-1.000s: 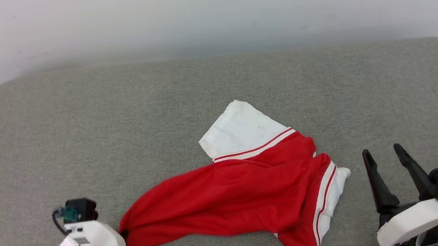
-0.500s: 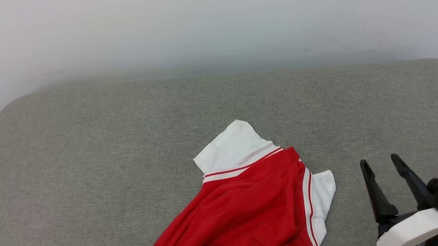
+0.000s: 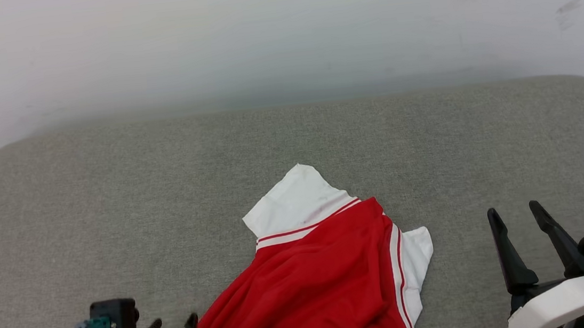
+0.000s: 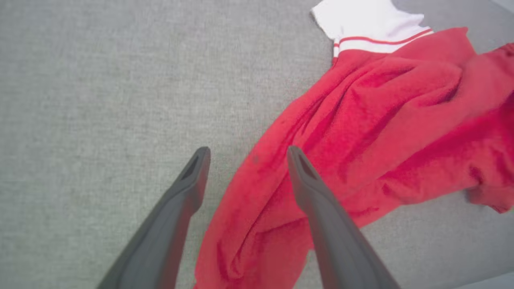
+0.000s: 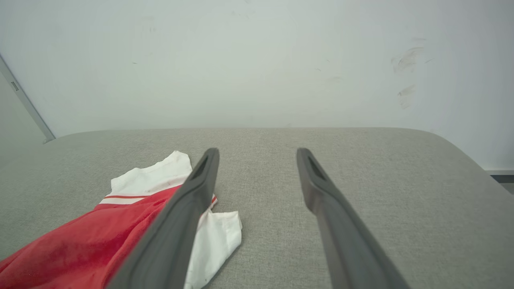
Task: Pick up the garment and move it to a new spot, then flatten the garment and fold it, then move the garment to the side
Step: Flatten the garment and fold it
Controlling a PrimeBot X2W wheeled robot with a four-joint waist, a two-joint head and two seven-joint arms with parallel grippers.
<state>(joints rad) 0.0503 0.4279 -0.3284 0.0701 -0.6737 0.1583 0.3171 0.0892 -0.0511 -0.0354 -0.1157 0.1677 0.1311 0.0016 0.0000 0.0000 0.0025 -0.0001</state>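
Resting crumpled on the grey cushion (image 3: 113, 202), the garment (image 3: 324, 278) lies loose
Near its red lower edge the left gripper (image 4: 247, 154) stands wide, gripping nothing; white sleeves lie at the far end; the right gripper (image 3: 514, 217), wide and empty, sits well apart

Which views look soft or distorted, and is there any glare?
Head view: flat, even light, no glare; far edge of the grey surface fades into a hazy wall. Left wrist view: garment slightly soft, left gripper blurred up close. Right wrist view: wide-angle bows the surface's edge; right gripper soft.
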